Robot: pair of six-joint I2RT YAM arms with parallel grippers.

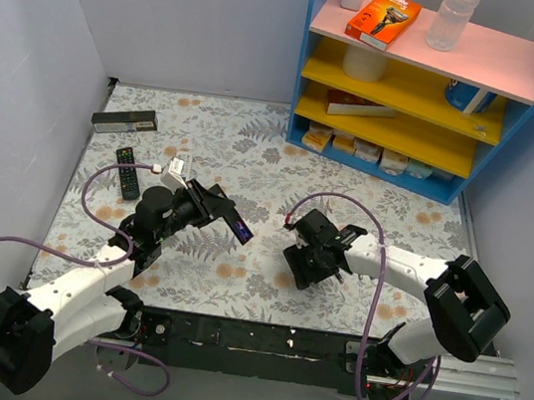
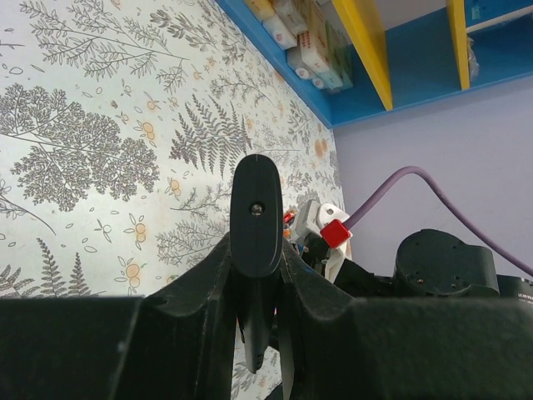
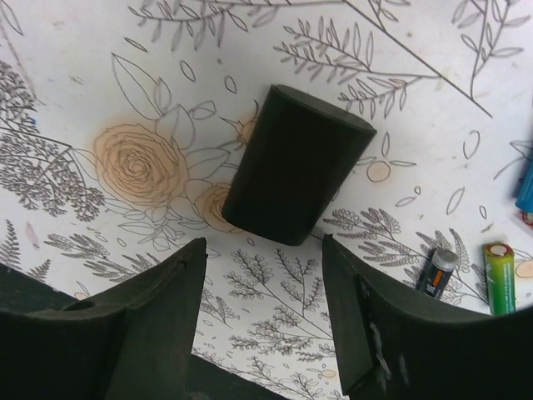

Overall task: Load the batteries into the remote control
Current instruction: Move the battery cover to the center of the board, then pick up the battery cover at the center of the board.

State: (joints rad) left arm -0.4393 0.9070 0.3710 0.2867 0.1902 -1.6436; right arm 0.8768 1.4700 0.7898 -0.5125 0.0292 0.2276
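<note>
1. the left gripper (image 2: pixel 256 265) is clamped on one end of the remote control (image 2: pixel 256 208). it holds the remote up off the cloth, aimed toward the other arm, probably to present the battery bay.
2. the right gripper (image 3: pixel 262 317) hangs wide apart and holds nothing. it is above a black tapered piece (image 3: pixel 296 162) lying flat on the floral tablecloth (image 3: pixel 125 83) — likely the remote's back cover.
3. the batteries (image 3: pixel 500 277) lie on the cloth just beside its right finger — handy for the next pick, i'd judge.
</note>
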